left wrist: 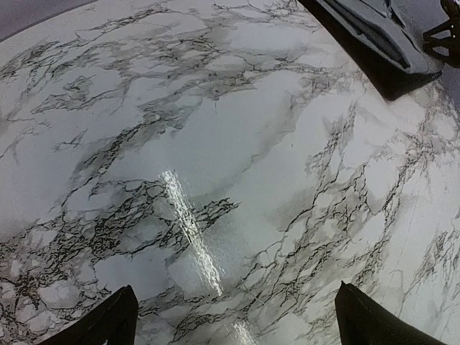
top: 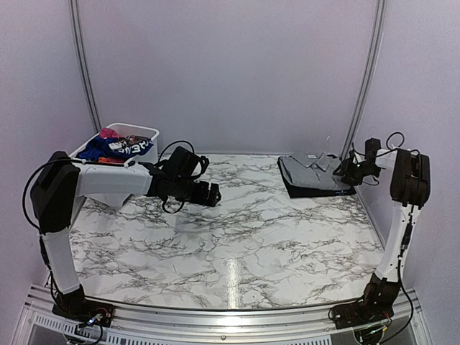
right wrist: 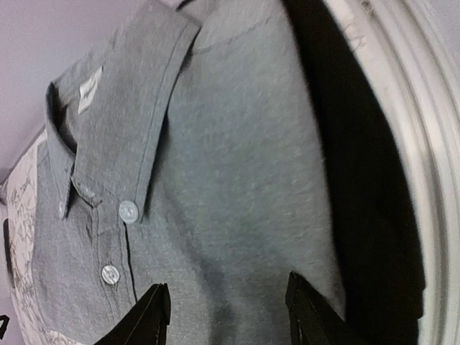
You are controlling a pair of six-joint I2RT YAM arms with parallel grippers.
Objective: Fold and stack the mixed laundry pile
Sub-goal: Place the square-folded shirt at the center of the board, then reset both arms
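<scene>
The counter (top: pixel 237 237) is a white marble-patterned slab with grey and black veining, and a bright streak of glare (left wrist: pixel 190 230) runs along its middle. Plain pale lilac walls (top: pixel 230 72) close it in on three sides. Two metal poles (top: pixel 83 72) rise along the far corners, one left and one right. One metal rail (top: pixel 215 316) runs along the near edge, where the two arms are bolted.

One white basket (top: pixel 147 131) sits at the far left and holds part of the mixed laundry pile: one blue piece (top: pixel 108 149), one pink piece (top: pixel 109 133) and a sliver of orange-red (top: pixel 108 162). At the far right are two more garments in one stack. A grey collared shirt (right wrist: pixel 237 180) lies folded on a black garment (top: pixel 316 192). The shirt shows one white neck label (right wrist: pixel 89 90) and two buttons (right wrist: pixel 129 210).

The left end effector (left wrist: pixel 233 289) hangs over bare counter left of centre, fully released and holding nothing. The right end effector (right wrist: pixel 226 282) is at the right edge of the stack, its fingers apart and released over the flat shirt front.
</scene>
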